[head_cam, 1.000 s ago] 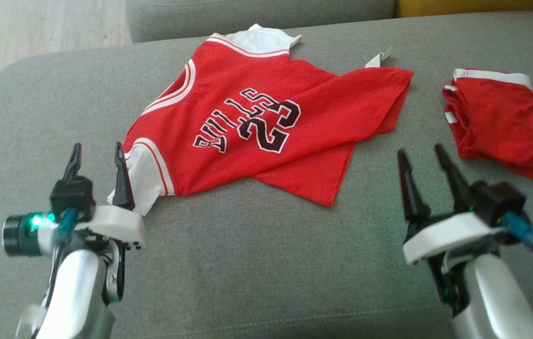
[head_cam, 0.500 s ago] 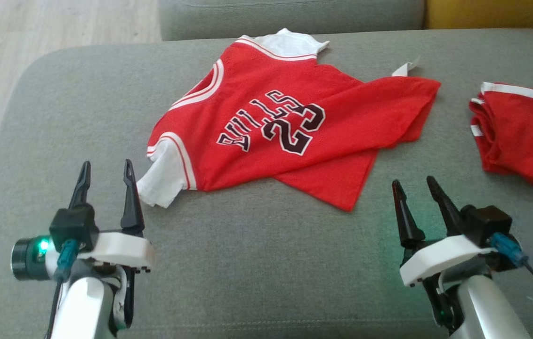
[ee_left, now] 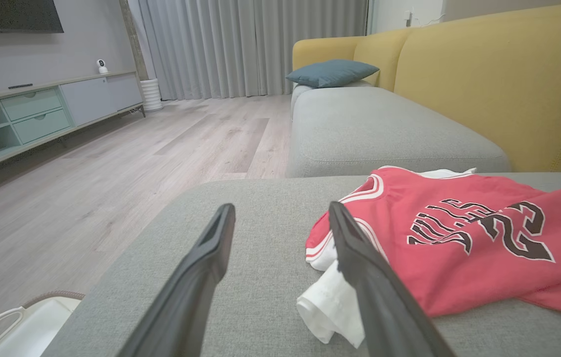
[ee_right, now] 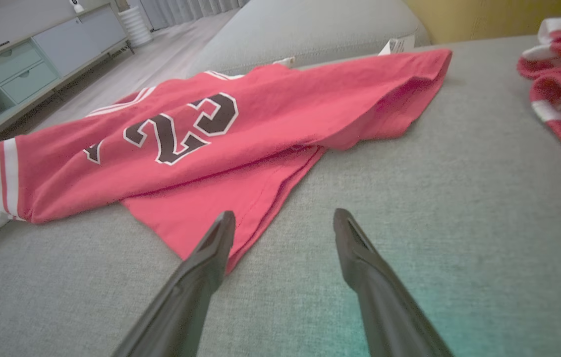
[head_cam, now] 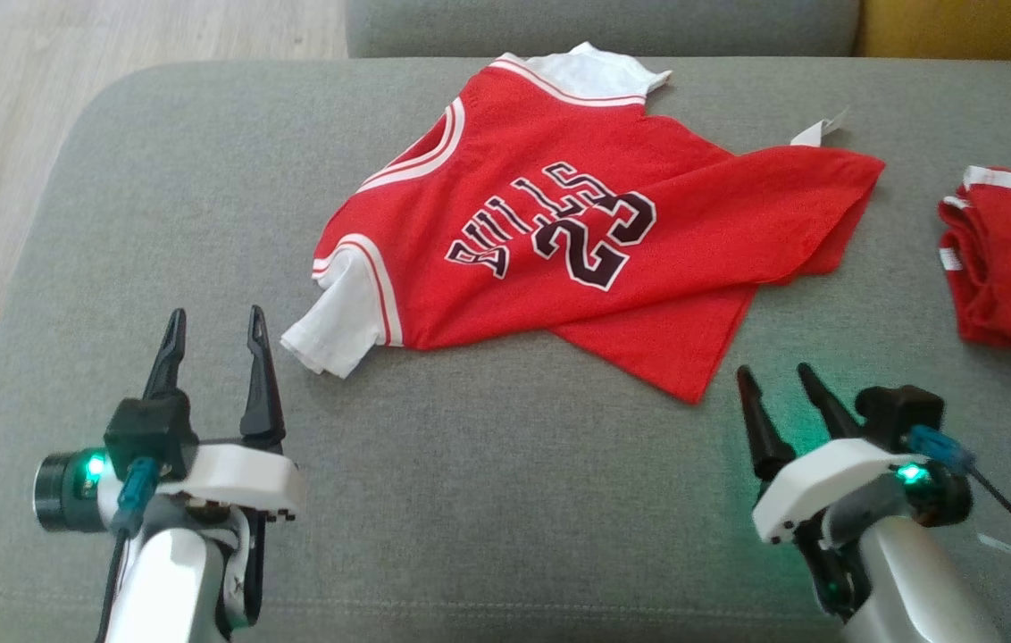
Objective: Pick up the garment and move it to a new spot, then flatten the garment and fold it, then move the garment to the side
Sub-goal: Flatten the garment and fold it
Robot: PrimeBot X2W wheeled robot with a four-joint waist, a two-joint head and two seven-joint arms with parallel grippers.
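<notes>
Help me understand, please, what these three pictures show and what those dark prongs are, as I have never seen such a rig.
This is a wheeled robot with two arms, each ending in a gripper with two long dark fingers. The wide picture comes from a camera on its head, looking down at a grey sofa seat. The left gripper shows at its lower left, the right gripper at its lower right. The other two pictures come from cameras on the wrists, each looking along that gripper's own fingers. On the seat lies a red Bulls 23 jersey with white sleeves, creased. To its right sits a second red garment, folded. Both grippers are open and hold nothing; the left one is close to a white sleeve.
</notes>
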